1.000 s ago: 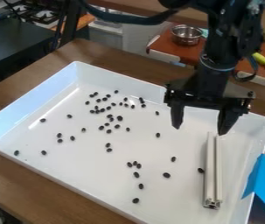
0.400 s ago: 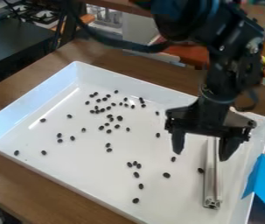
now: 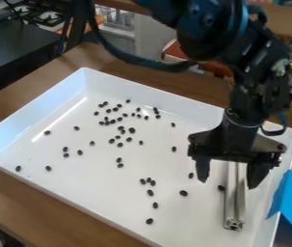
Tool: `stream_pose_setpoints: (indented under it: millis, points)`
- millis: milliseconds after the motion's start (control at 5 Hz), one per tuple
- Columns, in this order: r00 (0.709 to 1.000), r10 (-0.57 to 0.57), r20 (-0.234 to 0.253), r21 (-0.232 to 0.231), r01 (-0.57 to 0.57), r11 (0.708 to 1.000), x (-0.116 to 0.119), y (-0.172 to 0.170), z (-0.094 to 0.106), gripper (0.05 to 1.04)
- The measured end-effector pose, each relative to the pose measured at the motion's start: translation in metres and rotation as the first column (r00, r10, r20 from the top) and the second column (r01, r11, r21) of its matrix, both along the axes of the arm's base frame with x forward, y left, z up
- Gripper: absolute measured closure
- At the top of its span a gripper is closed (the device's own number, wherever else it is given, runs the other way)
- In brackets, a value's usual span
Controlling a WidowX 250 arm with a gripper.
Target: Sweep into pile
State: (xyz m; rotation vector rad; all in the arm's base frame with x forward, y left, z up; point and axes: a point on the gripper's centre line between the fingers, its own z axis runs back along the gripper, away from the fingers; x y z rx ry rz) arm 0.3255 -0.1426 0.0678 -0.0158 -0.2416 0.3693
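Dark beans (image 3: 132, 130) on the left, strewn over the white tray (image 3: 97, 193), no pile yet! Across to the right, the gripper (image 3: 227, 184) hangs with fingers spread above the pale bar (image 3: 241, 205) lying in the tray (surely our sweeper). We're at the pickup, I'd say: next, line up, lower, close, then sweep.
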Motion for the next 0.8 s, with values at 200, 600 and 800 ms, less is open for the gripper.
stream_pose_setpoints:
  millis: [200, 600, 800]
  points:
    - [1.000, 0.012, 0.010, -0.004, -0.012, 1.000, 0.001, -0.001, -0.001, 0.135]
    - [1.000, 0.003, 0.009, -0.005, -0.003, 1.000, 0.002, -0.006, -0.009, 0.610]
    - [1.000, -0.006, 0.006, 0.004, 0.006, 1.000, -0.001, -0.003, -0.013, 0.748]
